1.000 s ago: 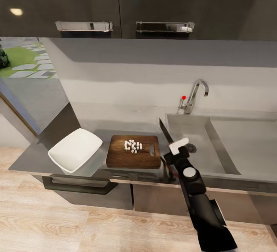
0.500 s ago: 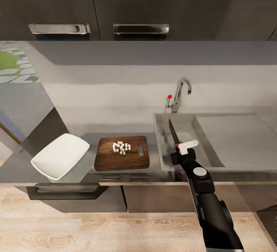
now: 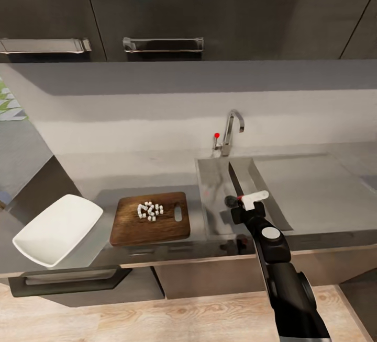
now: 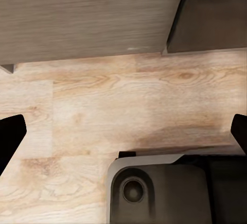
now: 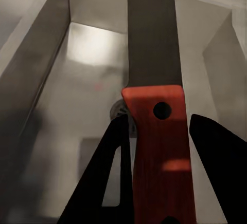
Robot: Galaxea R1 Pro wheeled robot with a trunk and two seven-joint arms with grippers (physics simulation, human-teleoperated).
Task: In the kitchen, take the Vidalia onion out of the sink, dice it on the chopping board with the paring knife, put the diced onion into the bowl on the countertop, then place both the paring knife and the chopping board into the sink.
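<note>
Two items of note: I had the right gripper (image 3: 245, 202) pinching the red handle of the paring knife (image 3: 235, 179), its dark blade out over the sink (image 3: 212, 195) basin, while the diced onion (image 3: 150, 211) lay in a heap on the chopping board (image 3: 150, 218), beside the white bowl (image 3: 56, 229) on the countertop (image 3: 99, 182). I judged the knife-to-sink step in hand, the next move calling for a lowering into the basin and release, with dice transfer outstanding. I could tell the left gripper was open and empty, only dark fingertips (image 4: 10, 134) over wood floor (image 4: 103, 100) being visible.
</note>
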